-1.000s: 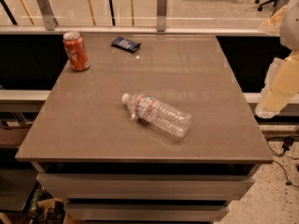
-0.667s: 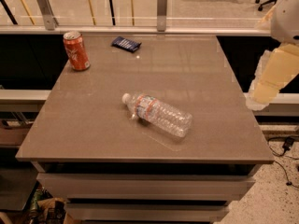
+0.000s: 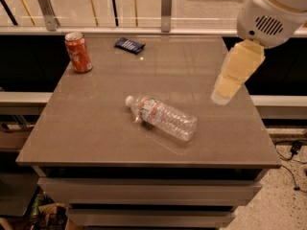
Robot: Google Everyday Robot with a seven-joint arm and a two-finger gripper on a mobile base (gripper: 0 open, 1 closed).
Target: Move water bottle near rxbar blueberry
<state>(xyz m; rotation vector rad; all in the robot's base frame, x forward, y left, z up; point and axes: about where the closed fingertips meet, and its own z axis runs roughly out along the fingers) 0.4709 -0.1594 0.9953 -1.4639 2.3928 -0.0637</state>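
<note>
The water bottle [image 3: 163, 117] lies on its side near the middle of the grey table [image 3: 91, 133], white cap pointing to the back left. The rxbar blueberry [image 3: 129, 44], a dark blue flat bar, lies at the table's back edge, well apart from the bottle. My gripper [image 3: 222, 96] hangs above the table's right side, to the right of the bottle and a bit farther back, not touching it. It holds nothing that I can see.
An orange soda can [image 3: 78, 52] stands upright at the back left corner. A railing with metal posts [image 3: 166, 5] runs behind the table. The arm's white housing [image 3: 273, 11] fills the top right. Drawers sit below the front edge.
The arm has swung in from the right edge, and the gripper now hangs over the table's right side, closer to the bottle. Bottle, bar and can have not moved.
</note>
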